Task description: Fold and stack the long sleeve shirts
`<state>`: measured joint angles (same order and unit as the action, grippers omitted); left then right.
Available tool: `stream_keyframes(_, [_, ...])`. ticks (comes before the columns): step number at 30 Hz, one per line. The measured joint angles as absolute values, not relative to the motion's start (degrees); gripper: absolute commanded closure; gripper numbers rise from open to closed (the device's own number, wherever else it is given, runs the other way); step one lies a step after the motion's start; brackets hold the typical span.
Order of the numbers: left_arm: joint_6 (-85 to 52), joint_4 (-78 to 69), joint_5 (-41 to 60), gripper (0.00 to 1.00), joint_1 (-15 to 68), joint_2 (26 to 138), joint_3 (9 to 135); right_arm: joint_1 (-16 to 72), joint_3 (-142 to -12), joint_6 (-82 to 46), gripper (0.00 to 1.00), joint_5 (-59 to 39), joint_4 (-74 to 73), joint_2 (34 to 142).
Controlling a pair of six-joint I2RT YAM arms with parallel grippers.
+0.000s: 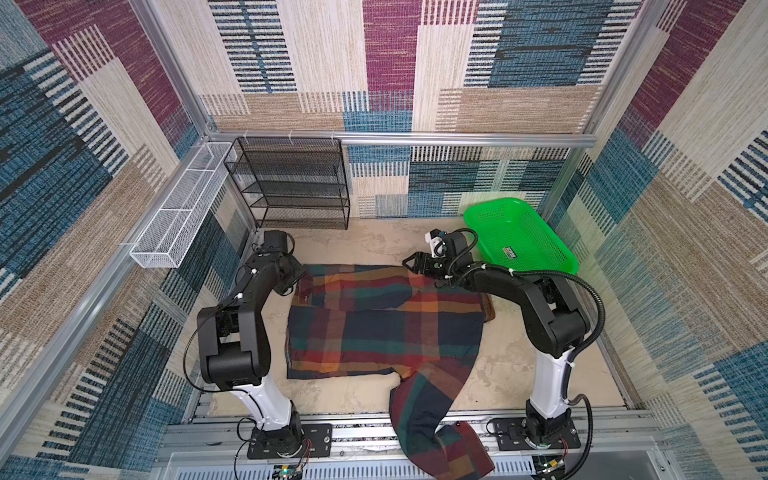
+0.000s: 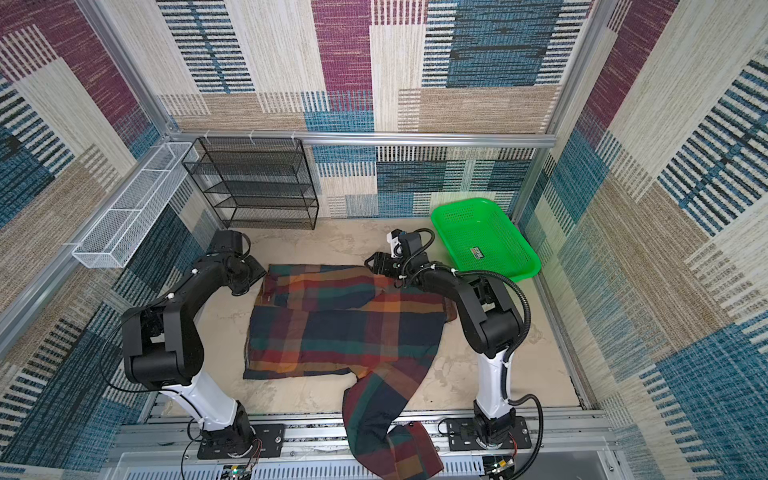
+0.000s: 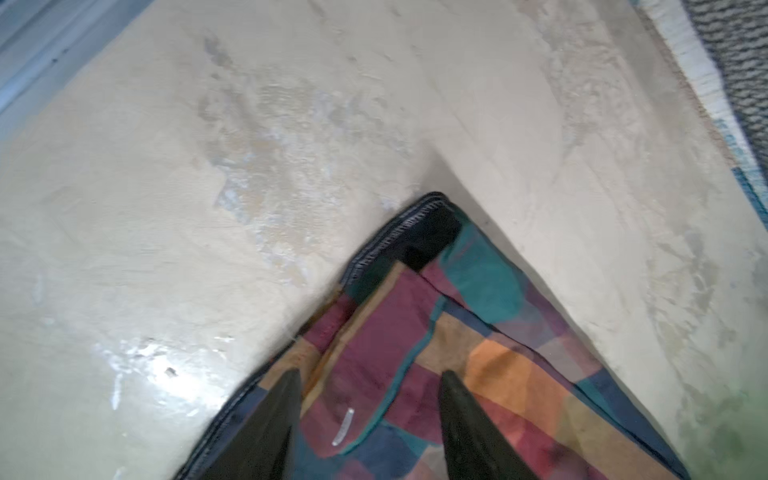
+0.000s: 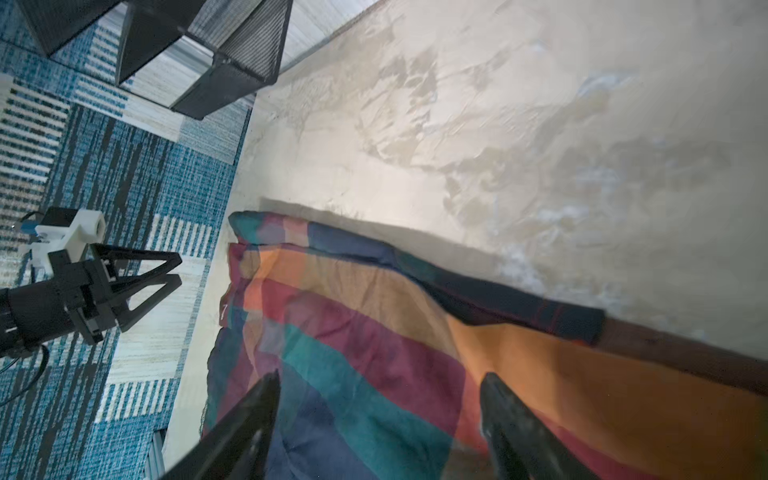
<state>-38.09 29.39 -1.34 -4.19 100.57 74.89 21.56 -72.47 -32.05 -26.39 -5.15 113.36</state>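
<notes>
On the beige table (image 1: pixel 353 243), midway between the two arm bases: plaid shirt (image 1: pixel 382 332), spread flat, one sleeve folded across the far part of the body. Near sleeve (image 1: pixel 436 424) trailing off the table's front edge and across the metal rail (image 1: pixel 357 432). Brownish collar (image 1: pixel 489 309) at the right edge, just beside the right arm.

Left gripper (image 3: pixel 368 374): over the far-left corner of the shirt, fingers apart, nothing clamped, hemmed corner visible beyond the tips. Right gripper (image 4: pixel 380 376): over the far edge toward the right, fingers wide apart, cloth below, nothing held.

Open room: bare table along the far edge, on the left side of the shirt, and at the front left. Wider strip on the right, partly taken by the right arm.

Surroundings: black mesh rack (image 1: pixel 291 183) against the back wall, far left; white wire basket (image 1: pixel 178 208) mounted along the left wall rail; green basket (image 1: pixel 519 237) at the far right, just behind the right gripper — closest obstacle on that side.
</notes>
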Motion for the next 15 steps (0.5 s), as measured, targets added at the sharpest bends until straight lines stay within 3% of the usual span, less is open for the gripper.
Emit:
stream_keyframes(10, [-40.3,31.3,-1.2,0.43,3.8,113.4,87.5,15.4,-63.6,-31.9,0.24,-20.5,-3.1,111.1])
stream_keyframes(15, [-40.3,33.1,-1.9,0.43,4.1,118.7,90.6,12.2,-57.0,-34.5,0.24,-19.3,-9.6,109.0])
